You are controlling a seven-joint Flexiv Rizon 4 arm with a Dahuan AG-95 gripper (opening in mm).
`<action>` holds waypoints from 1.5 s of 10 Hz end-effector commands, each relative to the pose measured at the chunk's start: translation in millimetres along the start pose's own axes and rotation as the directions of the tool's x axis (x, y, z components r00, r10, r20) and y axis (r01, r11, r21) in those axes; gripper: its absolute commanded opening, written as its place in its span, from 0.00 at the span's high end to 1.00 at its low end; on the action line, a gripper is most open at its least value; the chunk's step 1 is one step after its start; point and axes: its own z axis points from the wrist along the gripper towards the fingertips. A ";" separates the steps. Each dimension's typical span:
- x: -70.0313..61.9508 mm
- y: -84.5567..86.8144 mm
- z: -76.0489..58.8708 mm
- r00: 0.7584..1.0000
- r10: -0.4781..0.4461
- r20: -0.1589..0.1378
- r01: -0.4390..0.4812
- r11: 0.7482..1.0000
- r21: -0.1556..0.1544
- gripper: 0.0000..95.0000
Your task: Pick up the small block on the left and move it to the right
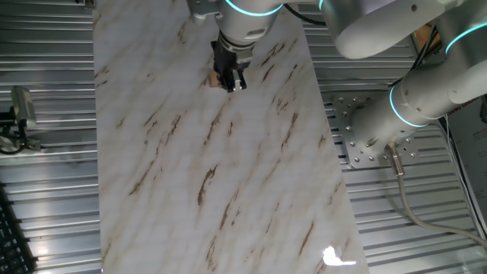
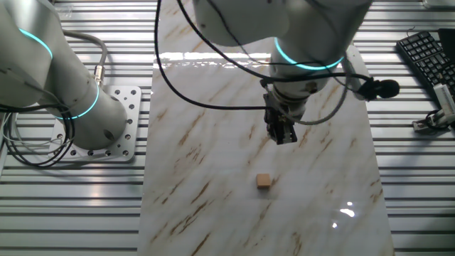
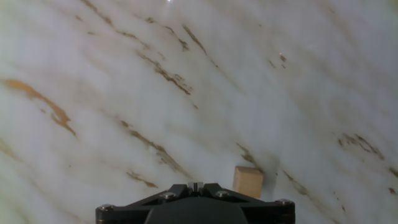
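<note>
The small block (image 2: 264,180) is a tiny light-brown cube lying alone on the marble-patterned board (image 2: 213,163). In one fixed view it peeks out just left of the fingers (image 1: 209,78). In the hand view it sits at the lower edge, right of centre (image 3: 249,182). My gripper (image 2: 282,135) hangs above the board, apart from the block and not touching it. Its fingertips (image 3: 196,185) stand together with nothing between them. The gripper also shows in both fixed views (image 1: 231,82).
The board lies on a ribbed metal table (image 2: 71,206). The arm's base plate (image 2: 117,124) stands beside the board. A keyboard (image 2: 426,53) and a small device (image 2: 435,117) lie on the far side. Glare spots mark the board's near end (image 2: 346,210).
</note>
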 end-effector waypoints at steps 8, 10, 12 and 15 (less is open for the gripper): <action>0.3 -0.2 0.3 1.000 -0.027 0.004 0.027 0.997 -0.066 1.00; 0.3 -0.2 0.3 0.999 0.023 -0.027 -0.025 0.998 -0.057 1.00; 0.3 -0.2 0.3 0.995 0.092 -0.049 -0.093 0.995 -0.022 1.00; 0.3 -0.2 0.3 0.989 0.135 -0.064 -0.137 0.990 -0.022 1.00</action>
